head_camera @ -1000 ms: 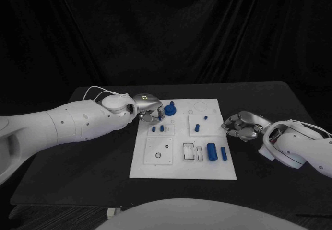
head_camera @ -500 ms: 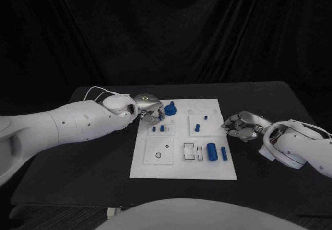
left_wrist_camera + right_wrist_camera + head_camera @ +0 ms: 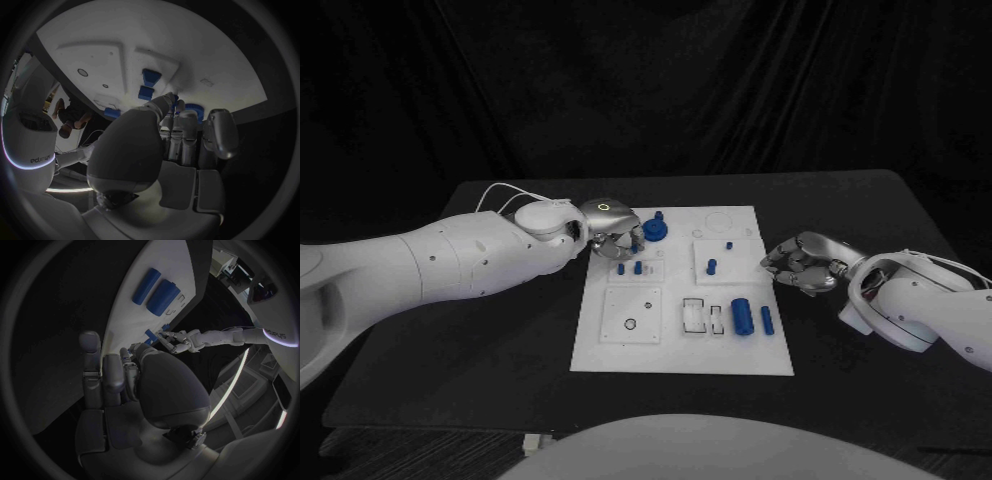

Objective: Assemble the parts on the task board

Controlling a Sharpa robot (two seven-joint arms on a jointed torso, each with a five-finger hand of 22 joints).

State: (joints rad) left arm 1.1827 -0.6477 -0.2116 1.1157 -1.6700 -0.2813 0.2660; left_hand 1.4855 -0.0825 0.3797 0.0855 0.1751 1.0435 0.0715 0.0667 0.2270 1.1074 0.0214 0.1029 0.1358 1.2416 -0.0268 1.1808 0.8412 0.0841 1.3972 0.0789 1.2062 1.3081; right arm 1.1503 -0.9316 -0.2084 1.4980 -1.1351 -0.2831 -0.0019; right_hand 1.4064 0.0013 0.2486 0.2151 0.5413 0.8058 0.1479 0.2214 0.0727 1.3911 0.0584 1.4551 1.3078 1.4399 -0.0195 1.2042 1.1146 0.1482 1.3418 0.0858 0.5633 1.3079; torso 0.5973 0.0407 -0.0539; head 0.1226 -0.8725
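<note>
The task board (image 3: 682,345) lay mid-table, with the left hand (image 3: 609,228) at its far left corner and the right hand (image 3: 800,262) curled empty just off its right edge. Two blue cylinders (image 3: 753,315) lay near its front. The left wrist view showed fingertips (image 3: 170,98) at a blue part (image 3: 195,109); whether they gripped it I could not tell.

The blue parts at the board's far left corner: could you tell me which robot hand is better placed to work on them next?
Probably the left robot hand: its fingers are already at those blue parts, while the right robot hand rests curled beside the task board.
</note>
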